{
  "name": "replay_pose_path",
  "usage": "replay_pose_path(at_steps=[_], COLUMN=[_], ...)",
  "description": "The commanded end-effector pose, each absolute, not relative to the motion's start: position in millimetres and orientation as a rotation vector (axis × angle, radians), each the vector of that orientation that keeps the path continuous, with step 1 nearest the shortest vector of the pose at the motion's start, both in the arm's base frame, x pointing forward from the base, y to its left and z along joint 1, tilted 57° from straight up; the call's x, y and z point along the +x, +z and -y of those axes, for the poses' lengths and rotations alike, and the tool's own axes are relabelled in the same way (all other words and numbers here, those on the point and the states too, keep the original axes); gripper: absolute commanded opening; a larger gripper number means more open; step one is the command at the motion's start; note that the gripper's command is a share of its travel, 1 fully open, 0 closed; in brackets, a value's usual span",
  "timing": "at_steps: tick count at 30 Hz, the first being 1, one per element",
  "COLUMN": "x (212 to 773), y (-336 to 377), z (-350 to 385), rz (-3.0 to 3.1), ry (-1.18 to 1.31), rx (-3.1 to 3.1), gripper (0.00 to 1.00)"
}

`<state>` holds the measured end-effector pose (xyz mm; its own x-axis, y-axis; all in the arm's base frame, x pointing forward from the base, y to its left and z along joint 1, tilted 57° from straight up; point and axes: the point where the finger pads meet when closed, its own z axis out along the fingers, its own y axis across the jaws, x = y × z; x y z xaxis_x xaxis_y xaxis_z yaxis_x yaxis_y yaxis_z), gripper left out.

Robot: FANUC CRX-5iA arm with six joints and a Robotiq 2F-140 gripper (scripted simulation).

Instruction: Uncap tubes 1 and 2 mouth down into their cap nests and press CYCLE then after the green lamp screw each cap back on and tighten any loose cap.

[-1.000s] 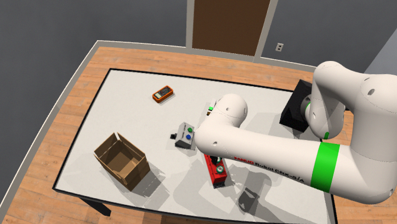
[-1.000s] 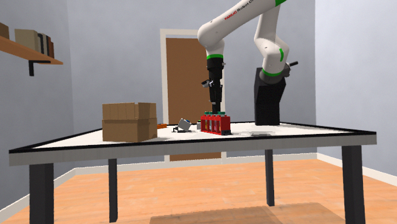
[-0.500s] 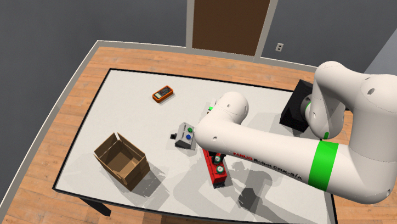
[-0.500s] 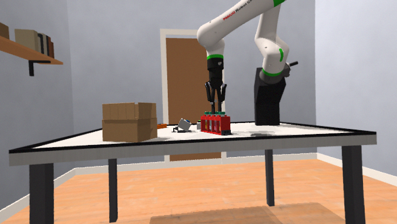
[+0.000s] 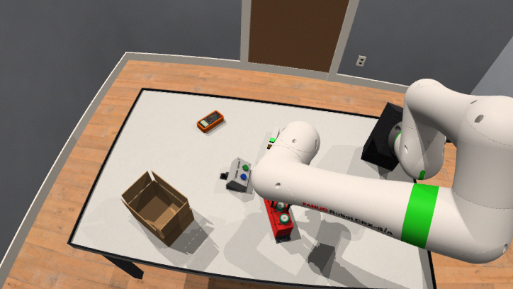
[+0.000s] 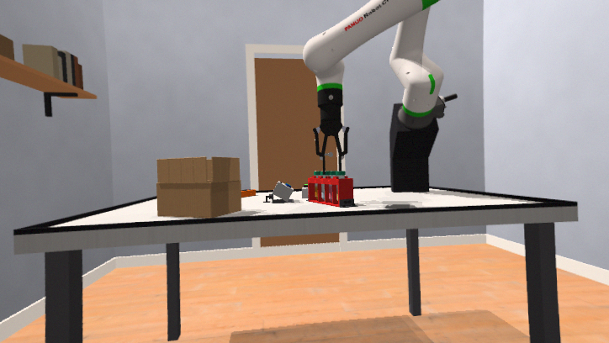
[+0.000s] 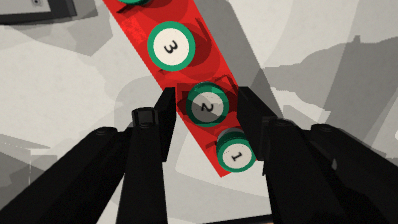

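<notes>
The red decapping station (image 7: 197,85) holds tubes with green-rimmed, numbered caps. In the wrist view, cap 3 (image 7: 170,46), cap 2 (image 7: 207,106) and cap 1 (image 7: 235,156) all sit on their tubes. My gripper (image 7: 206,102) points straight down with one finger on each side of cap 2. There is a small gap on both sides, so it is open and holds nothing. From the side, its fingertips (image 6: 330,165) reach down to the cap tops on the rack (image 6: 330,190). The key housing (image 5: 239,175) carries the green key (image 5: 246,166) and the blue key (image 5: 244,176). The arm mostly hides the cap tray, where a green light (image 5: 273,139) shows.
An open cardboard box (image 5: 157,206) stands at the front left. An orange multimeter (image 5: 210,121) lies at the back. The arm's black pedestal (image 5: 382,142) is at the right. A small black part (image 5: 224,176) lies beside the key housing.
</notes>
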<state>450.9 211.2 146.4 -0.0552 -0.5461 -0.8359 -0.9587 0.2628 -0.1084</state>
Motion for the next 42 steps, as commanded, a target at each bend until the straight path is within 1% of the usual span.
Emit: replay_pose_path(at_steps=[1,10,13,18,20,30,38,39,42], x=[451.3,451.3,451.1,451.1,451.1,451.1,451.2,451.2,451.2], y=[146.4,146.4,146.7,146.7,146.7,146.7,146.8,146.8,146.8], z=[-210.6,-210.6,-210.2,-210.3,-210.3,-210.3,-210.4,-210.4,-210.4], rz=[-1.717,-1.717,-1.511,-1.423,-1.256,-0.798,-0.767,-0.767,-0.767], ry=[0.634,0.634,0.494,0.436,0.329,0.049,0.033,0.033,0.033], rx=[-1.391,-1.391,-1.574,-1.642,-1.755,-1.989,-1.998,-1.998,-1.998], gripper=[0.41,0.41,0.41,0.41,0.41,0.41,0.41,0.30,0.30])
